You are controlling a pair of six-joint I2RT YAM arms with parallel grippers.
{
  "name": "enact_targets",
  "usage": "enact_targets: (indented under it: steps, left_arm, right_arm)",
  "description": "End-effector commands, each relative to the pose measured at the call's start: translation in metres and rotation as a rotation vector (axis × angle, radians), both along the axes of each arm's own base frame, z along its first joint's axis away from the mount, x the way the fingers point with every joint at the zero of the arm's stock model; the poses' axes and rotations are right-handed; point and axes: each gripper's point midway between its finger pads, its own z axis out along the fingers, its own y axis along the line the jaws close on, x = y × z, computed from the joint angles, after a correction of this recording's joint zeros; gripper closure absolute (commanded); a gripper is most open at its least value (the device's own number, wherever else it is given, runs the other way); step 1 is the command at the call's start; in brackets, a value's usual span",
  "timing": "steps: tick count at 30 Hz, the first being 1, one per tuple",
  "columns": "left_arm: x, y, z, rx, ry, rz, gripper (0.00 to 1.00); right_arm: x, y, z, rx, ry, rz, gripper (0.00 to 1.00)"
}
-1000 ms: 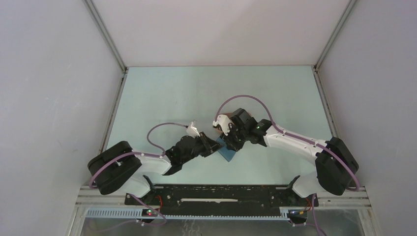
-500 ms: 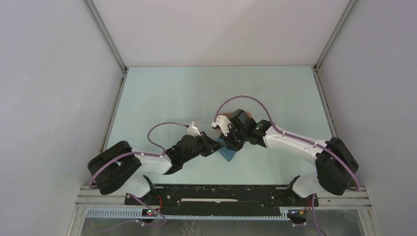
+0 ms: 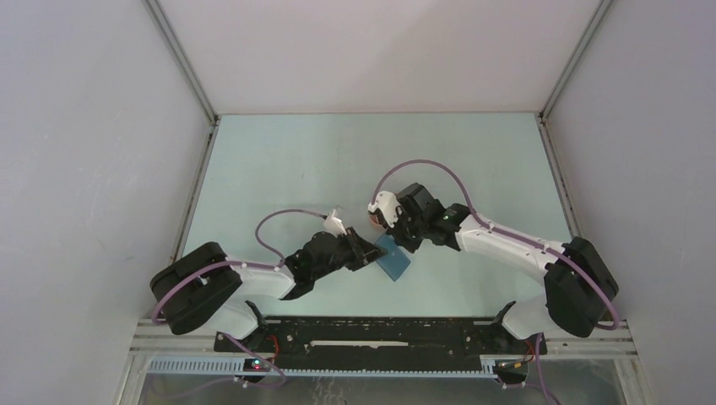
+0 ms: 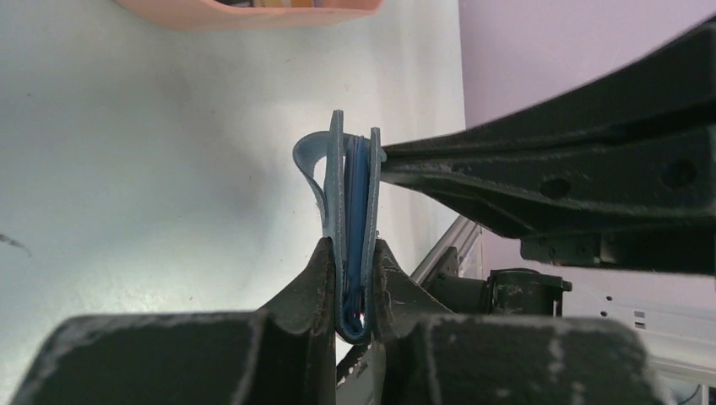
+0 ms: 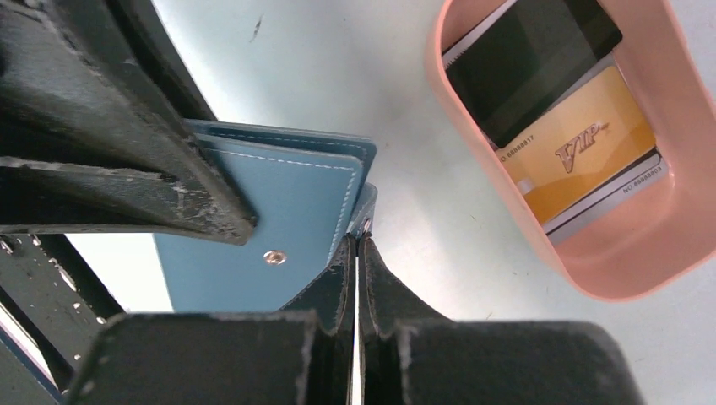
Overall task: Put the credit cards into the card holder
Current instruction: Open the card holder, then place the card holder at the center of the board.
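Note:
The blue card holder [image 3: 393,258] is held up nearly flat, folded, with my left gripper [image 4: 353,253] shut on its spine. Its snap tab [image 5: 366,218] hangs off the left face. My right gripper [image 5: 359,240] is shut, its tips meeting right at that tab; a slit of light runs between the fingers and I cannot tell whether the tab is pinched. The credit cards lie stacked in the salmon-pink tray [image 5: 439,93]: a black one [image 5: 532,51] on top, a yellow VIP one [image 5: 583,143] under it, a pale one [image 5: 612,196] lowest.
In the top view the pink tray is mostly hidden under my right wrist [image 3: 384,207]. It lies just behind the card holder; its rim [image 4: 253,10] shows in the left wrist view. The left gripper's finger [image 5: 127,169] presses the card holder's near face.
My right gripper has gone from partly open to shut and shifted slightly back. More of the blue card holder now shows. The left gripper's hold is unchanged.

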Motion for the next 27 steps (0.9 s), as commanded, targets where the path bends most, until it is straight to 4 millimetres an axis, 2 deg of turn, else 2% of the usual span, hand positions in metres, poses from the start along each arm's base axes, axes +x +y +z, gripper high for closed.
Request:
enact_targets:
  steps: [1,4,7,12,16,21,24,27]
  left_arm:
    - [-0.003,-0.016,0.056,-0.120,-0.170,-0.083,1.00]
    - [-0.008,-0.015,0.054,-0.062,-0.254,-0.152,1.00]
    - [-0.010,-0.014,0.042,-0.016,-0.248,-0.201,0.98]
    - [-0.007,-0.013,0.011,0.038,-0.168,-0.223,0.78]
    - [0.010,0.003,-0.010,0.093,-0.136,-0.136,0.65]
    - [0.029,0.041,-0.037,0.253,-0.108,0.019,0.47]
    - [0.032,0.055,-0.034,0.275,-0.133,0.072,0.46]
    - [0.030,0.058,-0.014,0.238,-0.189,0.080,0.46]
  right_arm:
    - [0.011,-0.002,0.027,0.088,-0.025,0.010,1.00]
    - [-0.006,-0.008,0.033,0.155,0.073,0.089,1.00]
    - [-0.018,-0.015,0.032,0.164,0.127,0.136,1.00]
    - [-0.022,-0.018,0.027,0.162,0.172,0.138,1.00]
    - [-0.023,-0.019,0.020,0.144,0.203,0.136,1.00]
    - [-0.019,-0.022,0.008,0.103,0.232,0.101,1.00]
    - [-0.012,-0.027,0.000,0.066,0.243,0.056,1.00]
    - [-0.007,-0.032,-0.008,0.051,0.268,0.018,1.00]
